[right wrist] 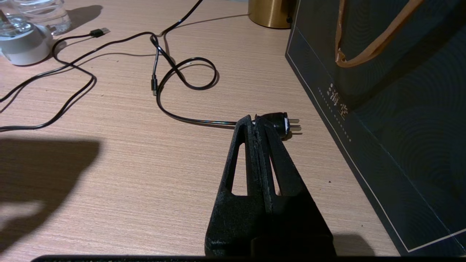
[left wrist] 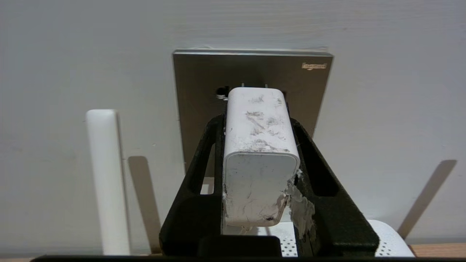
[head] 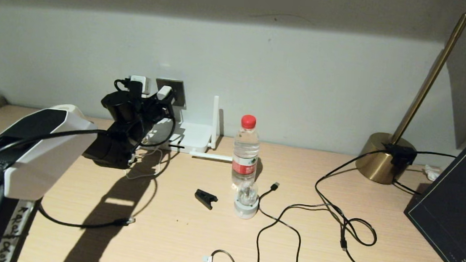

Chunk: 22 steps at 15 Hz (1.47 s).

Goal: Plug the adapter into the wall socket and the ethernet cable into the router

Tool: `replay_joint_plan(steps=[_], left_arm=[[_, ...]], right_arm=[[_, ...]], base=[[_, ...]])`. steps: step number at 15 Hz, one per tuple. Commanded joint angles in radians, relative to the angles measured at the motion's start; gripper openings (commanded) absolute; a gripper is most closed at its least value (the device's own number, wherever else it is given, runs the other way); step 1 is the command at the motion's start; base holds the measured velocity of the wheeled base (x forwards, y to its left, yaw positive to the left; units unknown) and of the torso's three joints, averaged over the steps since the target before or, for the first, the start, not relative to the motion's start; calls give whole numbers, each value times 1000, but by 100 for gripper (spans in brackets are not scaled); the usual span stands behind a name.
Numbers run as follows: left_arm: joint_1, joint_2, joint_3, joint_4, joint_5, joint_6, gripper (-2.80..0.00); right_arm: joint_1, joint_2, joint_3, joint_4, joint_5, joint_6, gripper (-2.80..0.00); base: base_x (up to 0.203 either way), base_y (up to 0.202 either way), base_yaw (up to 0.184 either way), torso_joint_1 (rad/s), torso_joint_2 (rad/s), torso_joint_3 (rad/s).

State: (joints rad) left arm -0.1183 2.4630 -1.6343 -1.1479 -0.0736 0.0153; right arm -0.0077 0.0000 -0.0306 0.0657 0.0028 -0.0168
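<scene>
Right gripper: the black right gripper (right wrist: 259, 125) is seen closed on nothing, parked low over the wooden table (right wrist: 109, 153), just before a black mains plug (right wrist: 282, 123).
Ethernet cable: a long black cable with a clear plug tip (head: 206, 258) is noted at the lower centre of the head view, lying loose in curves. It is judged limp and light; hold is best taken on the stiff plug body, not the cord.
Left gripper: the black left gripper (left wrist: 256, 120) is clamped on the adapter's two sides, at the upper left of centre in the head view.
Adapter: the small scuffed white cube-shaped adapter (left wrist: 258, 156) is held with its prongs at the socket holes; full seating cannot be confirmed. It is judged rigid, light and smooth-sided, liable to slip under push.
Router: a flat white box with stick antennas (head: 190, 138) is seen below the socket.
Wall socket: a square grey metallic plate (left wrist: 204, 91) is fixed to the wall.
</scene>
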Motion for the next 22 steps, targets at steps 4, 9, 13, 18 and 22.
replay_joint_plan(steps=[4,9,13,18,22], left_arm=[[2,6,1,-7,2,2,-280],[3,4,1,-6,2,1,-280],[3,8,-5,0,2,2,-280],[3,8,-6,0,2,2,-280],[6,1,2,-2,2,2,-280]], right_arm=[[0,0,0,0,0,0,-280],[0,0,0,0,0,0,-280],[0,0,0,0,0,0,-280],[0,0,0,0,0,0,-280],[0,1,0,0,0,0,-280]], base=[[0,0,0,0,0,0],[0,0,0,0,0,0],[0,0,0,0,0,0],[0,0,0,0,0,0],[0,0,0,0,0,0]])
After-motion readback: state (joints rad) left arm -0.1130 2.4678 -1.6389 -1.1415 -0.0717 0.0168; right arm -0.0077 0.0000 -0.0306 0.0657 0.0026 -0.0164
